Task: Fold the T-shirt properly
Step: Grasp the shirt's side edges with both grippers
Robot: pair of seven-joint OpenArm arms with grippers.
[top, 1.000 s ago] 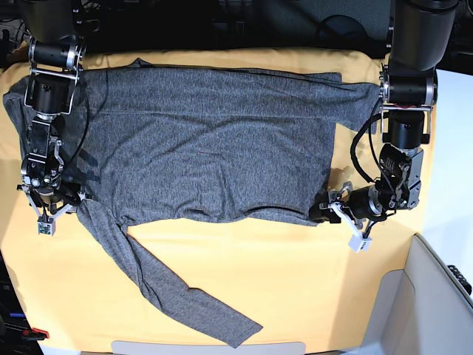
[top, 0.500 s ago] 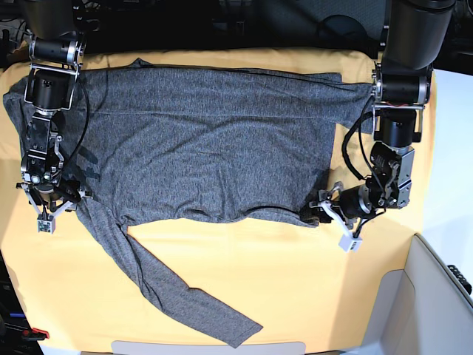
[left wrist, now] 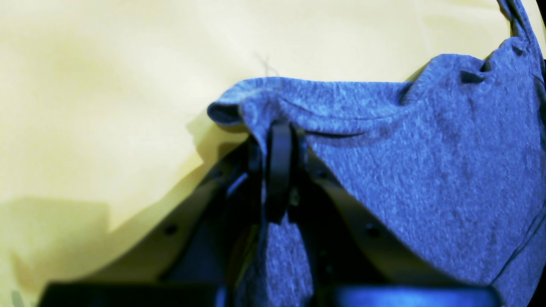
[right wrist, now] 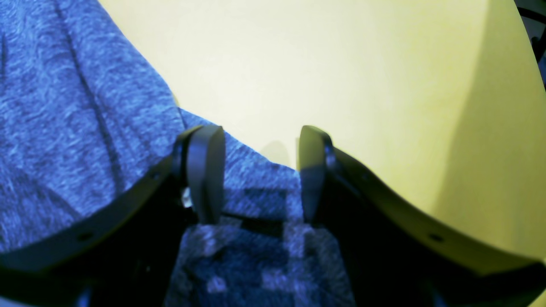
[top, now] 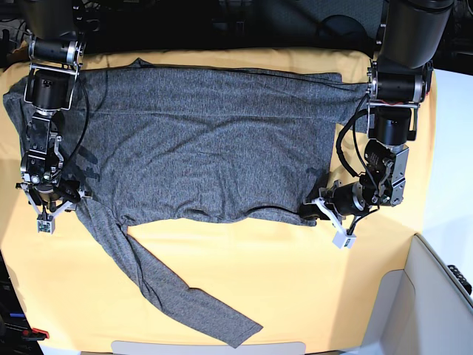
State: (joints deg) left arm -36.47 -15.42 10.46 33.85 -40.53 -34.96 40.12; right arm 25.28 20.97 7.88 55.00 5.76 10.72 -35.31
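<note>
The T-shirt (top: 207, 159) lies spread flat across the yellow table cloth (top: 295, 288), 1 long sleeve (top: 174, 285) trailing toward the near edge. At its lower corner on the base view's right, the left gripper (left wrist: 279, 140) is pinched tight on a raised fold of the grey knit. At the opposite side, the right gripper (right wrist: 256, 170) has its 2 fingers (right wrist: 204, 170) spread apart over the sleeve's edge, clamping nothing.

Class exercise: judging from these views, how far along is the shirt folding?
Early. Done: the T-shirt lies spread on the yellow cloth, its far sleeve folded in along the far side. In hand: the left gripper is shut on its hem corner; the right gripper stands open over the sleeve. Left: the near side and its sleeve, then the remaining folds.
</note>
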